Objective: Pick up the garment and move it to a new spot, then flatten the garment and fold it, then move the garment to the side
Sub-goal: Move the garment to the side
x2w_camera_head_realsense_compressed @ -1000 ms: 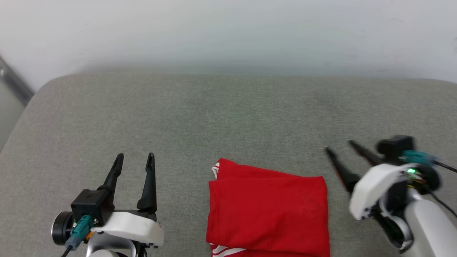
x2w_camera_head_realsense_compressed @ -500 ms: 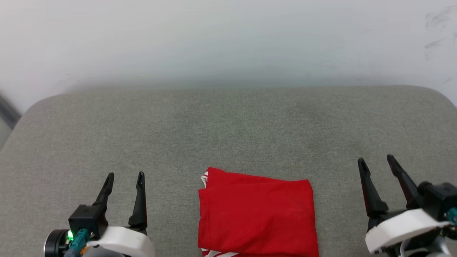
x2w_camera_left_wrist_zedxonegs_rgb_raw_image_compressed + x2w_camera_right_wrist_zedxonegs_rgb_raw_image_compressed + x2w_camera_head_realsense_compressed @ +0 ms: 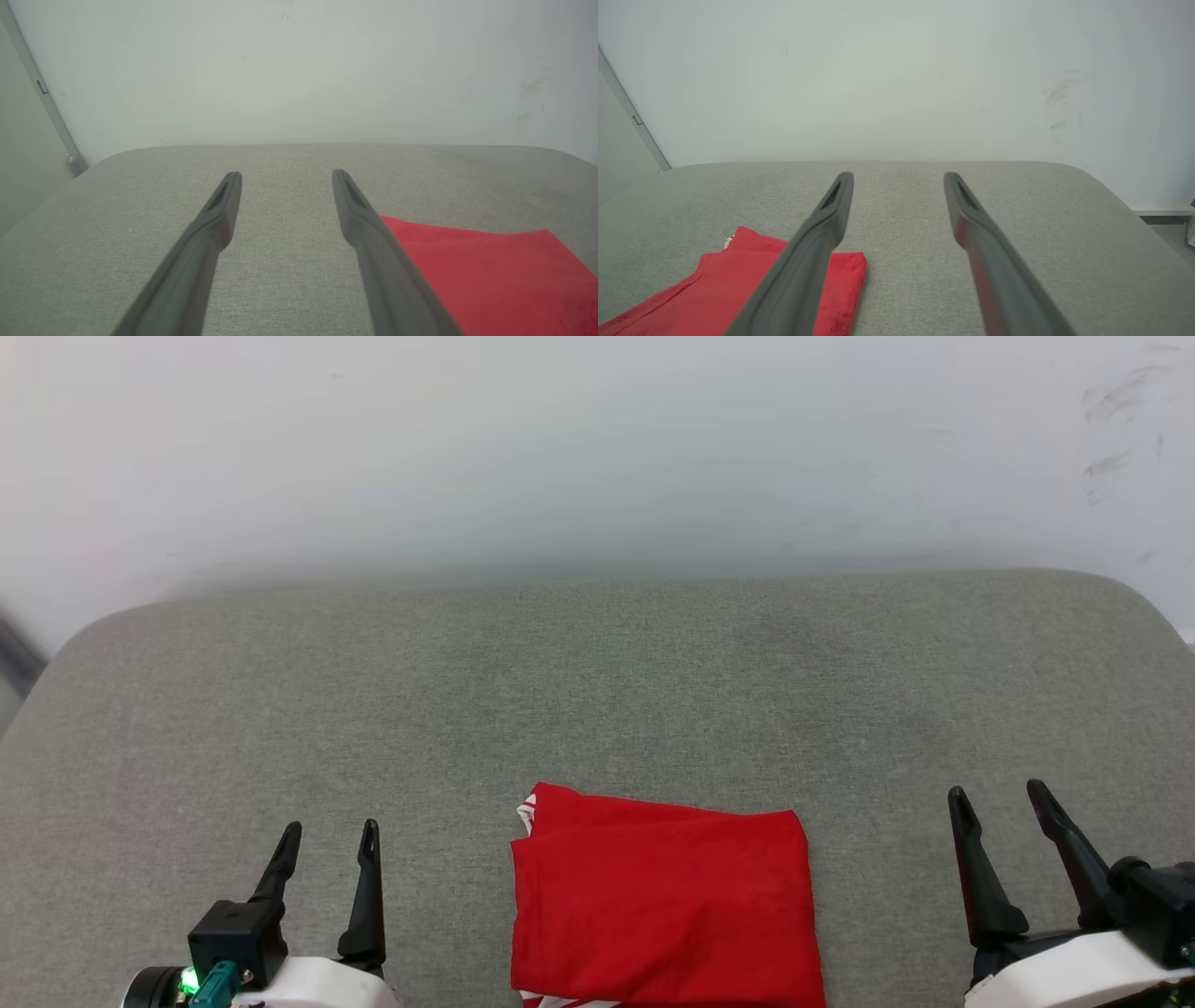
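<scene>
Two grippers with jaws spread, left gripper [image 3: 332, 825] and right gripper [image 3: 996, 788], flank the folded garment [image 3: 663, 905] at bottom centre; its far edge runs left-right, its length cropped.

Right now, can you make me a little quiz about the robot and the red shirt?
1. True or false: the left gripper is holding the shirt.
2. How does the shirt lie? A) folded flat on the grey cushion; B) draped over the wall; C) bunched in a ball.
3. Fill in: in the head view, the shirt lies ___ the left gripper and the right gripper.

Key: 1. False: both grippers are open and apart from the shirt. 2. A. 3. between.
</scene>
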